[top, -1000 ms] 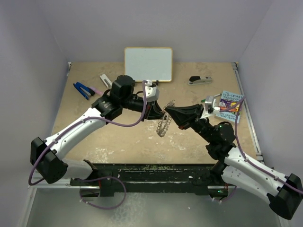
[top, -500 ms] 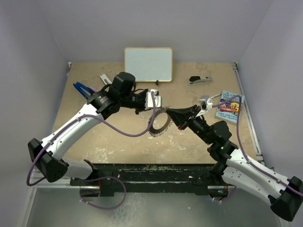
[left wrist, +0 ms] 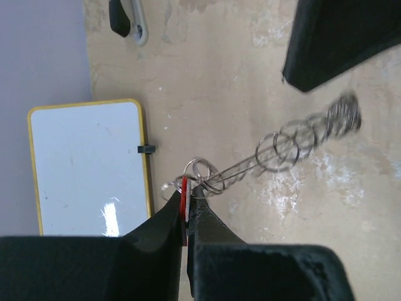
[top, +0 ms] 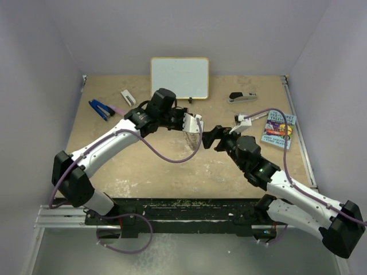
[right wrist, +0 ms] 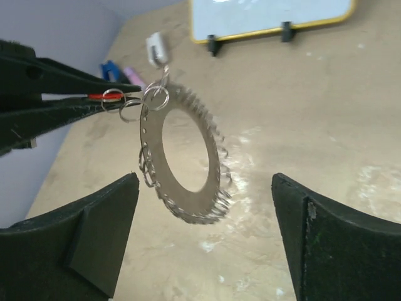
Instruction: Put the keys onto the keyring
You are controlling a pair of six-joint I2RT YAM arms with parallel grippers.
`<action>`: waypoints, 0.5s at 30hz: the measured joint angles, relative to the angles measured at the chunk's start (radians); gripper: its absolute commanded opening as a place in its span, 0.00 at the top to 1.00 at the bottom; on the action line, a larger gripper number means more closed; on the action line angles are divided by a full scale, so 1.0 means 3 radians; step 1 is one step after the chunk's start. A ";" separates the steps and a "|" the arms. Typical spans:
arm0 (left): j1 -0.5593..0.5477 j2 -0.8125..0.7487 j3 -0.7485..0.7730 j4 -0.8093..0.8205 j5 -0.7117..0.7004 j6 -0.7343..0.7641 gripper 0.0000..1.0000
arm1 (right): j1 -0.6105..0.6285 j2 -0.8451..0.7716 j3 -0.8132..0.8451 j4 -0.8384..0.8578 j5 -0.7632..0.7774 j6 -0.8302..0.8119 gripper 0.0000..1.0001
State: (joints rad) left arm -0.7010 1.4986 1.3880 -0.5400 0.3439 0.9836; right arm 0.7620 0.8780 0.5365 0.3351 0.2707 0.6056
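Tan tabletop [top: 143, 166]; left gripper [left wrist: 187, 216] clamps red key [left wrist: 184, 210], keyring [right wrist: 151, 150] dangling off it. Right gripper [top: 210, 137] gapes empty; we judge threading done, lower next.

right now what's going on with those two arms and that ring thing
The left gripper is shut on the red-headed key. The big grey keyring dangles from that grip in the air, apparently linked to the key by the small wire rings beside it. The right gripper is open and faces the keyring from close by without touching it.
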 measured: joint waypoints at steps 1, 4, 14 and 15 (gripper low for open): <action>0.0000 0.0056 -0.0037 0.0104 -0.0064 0.0067 0.97 | -0.0019 0.0022 0.0079 -0.0168 0.0123 0.0057 0.05; 0.0000 0.0280 -0.0128 0.0299 -0.0282 0.0256 0.97 | -0.0069 0.0057 0.0261 -0.0637 0.0395 0.0221 0.04; -0.0225 0.0876 -0.0216 0.0665 -0.0393 0.0514 0.97 | -0.0100 -0.0409 0.0506 -0.2461 0.1029 0.1133 0.00; -0.0292 0.0912 -0.0214 0.0699 -0.0390 0.0529 0.97 | -0.0100 -0.0519 0.0581 -0.2651 0.1077 0.1231 0.00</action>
State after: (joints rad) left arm -0.7887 1.7721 1.3239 -0.3302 0.2268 1.1423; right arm 0.7319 0.7223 0.7109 -0.4603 0.5938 0.9749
